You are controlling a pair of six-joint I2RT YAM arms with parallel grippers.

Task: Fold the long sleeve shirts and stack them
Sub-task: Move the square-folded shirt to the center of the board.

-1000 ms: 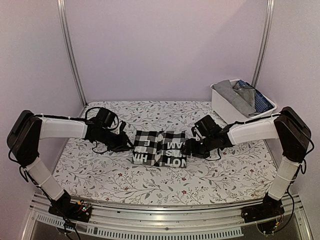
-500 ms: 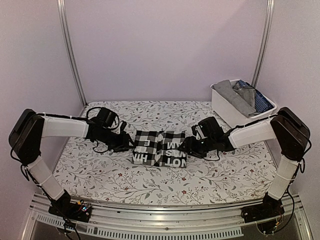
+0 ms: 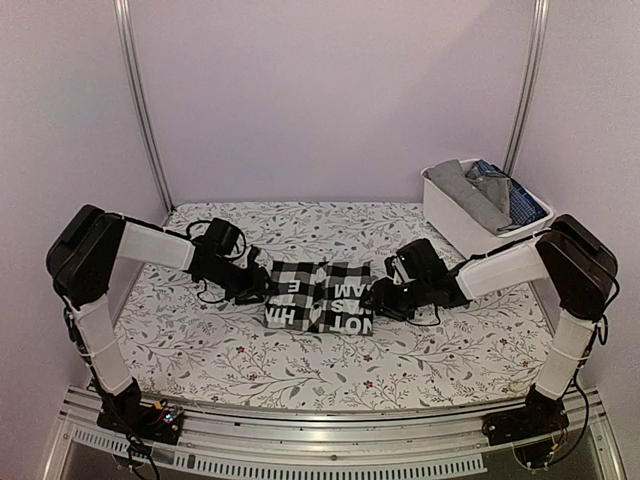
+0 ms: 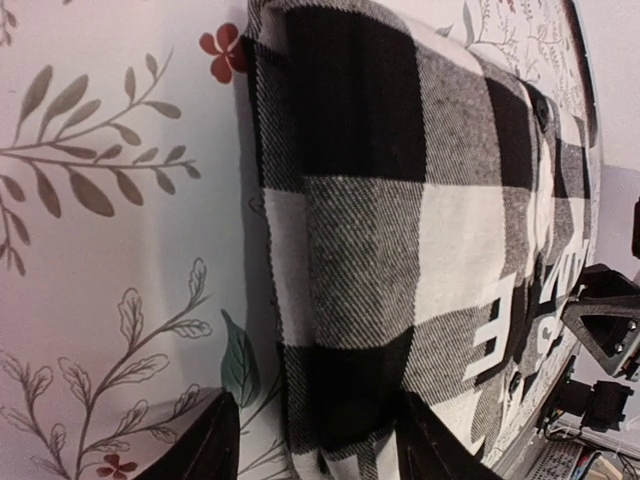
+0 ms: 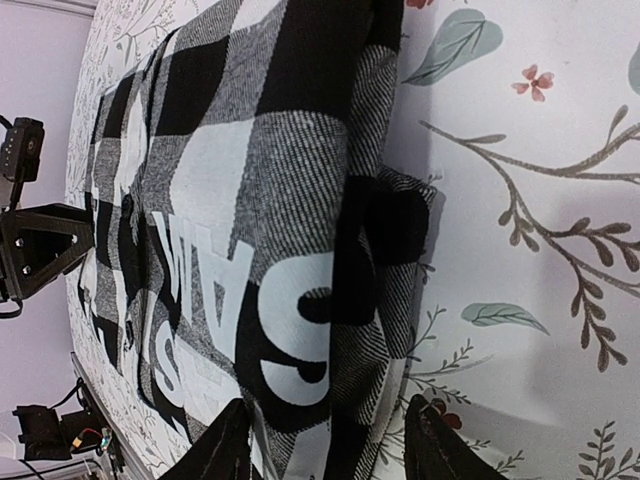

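Note:
The black-and-white checked shirt [image 3: 320, 297] lies folded into a small rectangle with white lettering in the middle of the table. My left gripper [image 3: 262, 288] is at its left edge and my right gripper [image 3: 375, 295] is at its right edge. In the left wrist view the open left gripper [image 4: 315, 450] straddles the shirt's [image 4: 400, 200] folded edge. In the right wrist view the open right gripper [image 5: 330, 450] straddles the shirt's [image 5: 260, 200] other edge. Neither pair of jaws is closed on the cloth.
A white bin [image 3: 445, 212] stands at the back right and holds a grey shirt [image 3: 468, 190] and a dark blue patterned shirt [image 3: 515, 195]. The floral tablecloth [image 3: 200, 350] covers the table. Metal posts and purple walls stand behind.
My left arm's elbow has swung up and inward, and its gripper has edged right onto the shirt's left edge. My right gripper has barely moved and is still at the right edge. The shirt has not moved.

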